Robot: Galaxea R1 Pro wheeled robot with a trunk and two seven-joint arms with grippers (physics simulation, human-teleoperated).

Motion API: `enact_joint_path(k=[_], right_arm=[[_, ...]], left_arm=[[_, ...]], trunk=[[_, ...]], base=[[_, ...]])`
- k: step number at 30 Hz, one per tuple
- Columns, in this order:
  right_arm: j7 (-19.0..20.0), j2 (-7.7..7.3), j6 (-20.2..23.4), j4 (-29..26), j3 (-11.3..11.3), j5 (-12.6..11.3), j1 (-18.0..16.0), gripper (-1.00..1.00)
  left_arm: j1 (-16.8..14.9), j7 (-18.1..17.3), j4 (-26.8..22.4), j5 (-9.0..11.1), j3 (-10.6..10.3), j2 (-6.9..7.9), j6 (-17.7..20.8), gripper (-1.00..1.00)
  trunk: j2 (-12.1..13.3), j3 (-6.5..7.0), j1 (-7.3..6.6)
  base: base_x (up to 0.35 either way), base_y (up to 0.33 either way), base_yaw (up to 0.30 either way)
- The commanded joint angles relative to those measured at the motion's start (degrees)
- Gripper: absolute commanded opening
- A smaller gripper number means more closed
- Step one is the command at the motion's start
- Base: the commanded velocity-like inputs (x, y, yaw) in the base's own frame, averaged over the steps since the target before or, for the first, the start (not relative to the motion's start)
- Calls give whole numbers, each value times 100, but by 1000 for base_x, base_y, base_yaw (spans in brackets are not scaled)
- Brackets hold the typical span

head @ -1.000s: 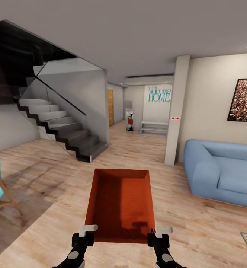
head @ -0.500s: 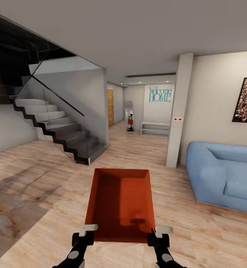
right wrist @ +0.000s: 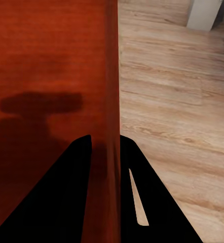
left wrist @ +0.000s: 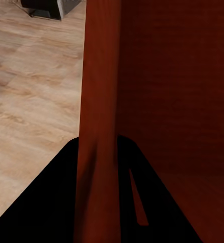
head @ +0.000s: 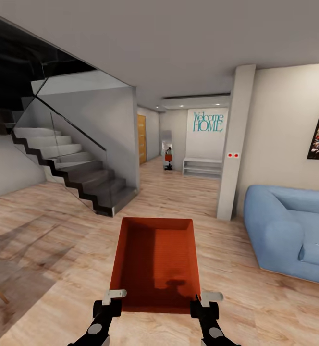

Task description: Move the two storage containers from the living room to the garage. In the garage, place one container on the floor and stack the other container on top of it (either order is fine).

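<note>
I am in the living room, on its light wood-plank floor point(head: 58, 240). One orange-red storage container point(head: 154, 259), open-topped and empty, is held level in front of me above the planks. My left gripper point(head: 112, 300) is shut on its near left wall point(left wrist: 99, 101), and my right gripper point(head: 203, 302) is shut on its near right wall point(right wrist: 110, 76). In each wrist view the wall runs between the two dark fingers point(left wrist: 46, 207) point(right wrist: 157, 202). The other container and the garage are out of view.
A dark staircase point(head: 78, 178) with a glass rail rises at the left. A blue sofa point(head: 294, 235) stands at the right nearer than a white pillar point(head: 234, 144). Straight ahead a hallway holds a wooden door point(head: 142, 139) and a white bench point(head: 202, 166).
The whole view has advanced: the stairs slid left, the sofa and pillar slid right, and the teal chair has nearly left the picture. The container and both grippers keep their places.
</note>
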Motion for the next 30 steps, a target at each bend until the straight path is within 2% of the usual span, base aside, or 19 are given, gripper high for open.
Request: enact_joint_path(k=[1, 30], right_arm=[[81, -1, -90, -296, -123, 102, -8, -100], [81, -1, -91, -293, -123, 99, -9, -100]], left_arm=[[-2, 61, 15, 22, 8, 8, -9, -100], [-2, 61, 26, 16, -1, 8, -9, -100]], trunk=[[-8, -11, 5], [-8, -11, 5]], base=[[323, 0, 0], [323, 0, 0]])
